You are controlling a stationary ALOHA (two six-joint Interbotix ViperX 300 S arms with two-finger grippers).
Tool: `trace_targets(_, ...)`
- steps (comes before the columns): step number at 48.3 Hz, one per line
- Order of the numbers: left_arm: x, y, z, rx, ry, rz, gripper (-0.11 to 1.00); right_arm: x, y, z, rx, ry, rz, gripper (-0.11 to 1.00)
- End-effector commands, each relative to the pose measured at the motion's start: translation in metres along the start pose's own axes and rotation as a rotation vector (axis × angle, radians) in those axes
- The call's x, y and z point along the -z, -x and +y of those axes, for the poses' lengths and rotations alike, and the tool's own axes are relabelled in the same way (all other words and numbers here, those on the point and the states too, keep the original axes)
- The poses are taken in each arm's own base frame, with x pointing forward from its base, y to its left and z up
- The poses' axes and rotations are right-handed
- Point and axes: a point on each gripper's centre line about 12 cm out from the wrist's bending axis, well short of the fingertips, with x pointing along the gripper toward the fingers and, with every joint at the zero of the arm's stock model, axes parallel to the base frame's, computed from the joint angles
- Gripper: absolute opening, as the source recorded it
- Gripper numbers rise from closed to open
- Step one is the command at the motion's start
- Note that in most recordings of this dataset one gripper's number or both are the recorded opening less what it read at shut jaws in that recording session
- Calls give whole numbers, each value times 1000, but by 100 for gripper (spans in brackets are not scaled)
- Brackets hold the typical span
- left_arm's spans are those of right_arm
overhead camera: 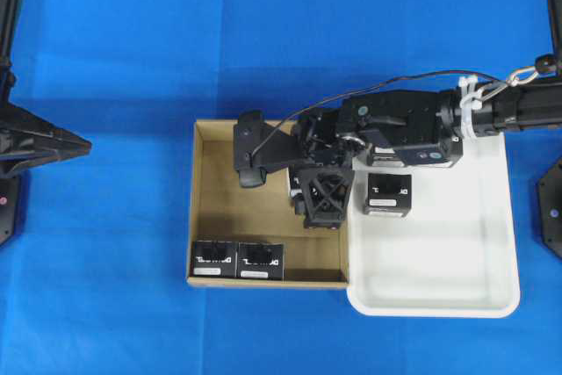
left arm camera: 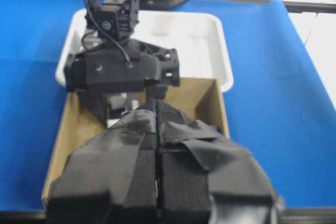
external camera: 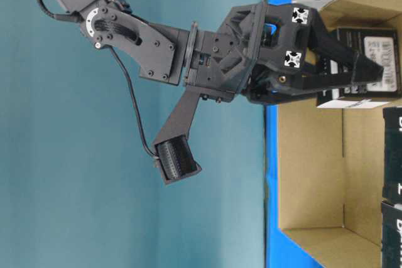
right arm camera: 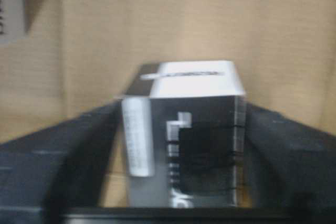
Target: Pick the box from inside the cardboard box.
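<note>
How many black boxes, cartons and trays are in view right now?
Carton: 1
Tray: 1
Black boxes: 6 seen, two loose in the carton, three in the tray, one at the right tool; the arm may hide more
Total: 8

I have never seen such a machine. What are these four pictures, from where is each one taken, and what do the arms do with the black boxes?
This is a robot with two arms on a blue table. One picture looks down from above, one looks from table height and appears turned sideways, and two come from cameras on the wrists.

From above you see a brown cardboard box and beside it a white tray. Two small black boxes lie at the carton's lower edge, and three black boxes are in the tray.

The right gripper reaches into the carton. Its wrist camera shows its fingers on both sides of a black box; whether they press it already, I cannot tell. The left gripper is shut and idle.
</note>
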Motion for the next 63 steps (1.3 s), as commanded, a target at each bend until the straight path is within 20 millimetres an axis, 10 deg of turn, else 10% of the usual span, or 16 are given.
trace_targets(1, -10, 1, -1, 2, 0, -24, -7, -2, 0, 2, 0, 3, -6, 67)
trace_targets(18, -10, 1, -1, 2, -2, -24, -7, -9, 20, 3, -12, -7, -17, 61)
trace_targets(33, -11, 2, -1, 4, 0, -26, -7, -28, 134, -1, -37, -89, -56, 61)
trace_targets(47, -11, 2, -2, 11, 2, -26, -7, 4, 246, 4, -18, -125, -135, 61)
trace_targets(63, -11, 2, -3, 13, -2, -26, -7, 52, 297, 12, 31, -152, -160, 61)
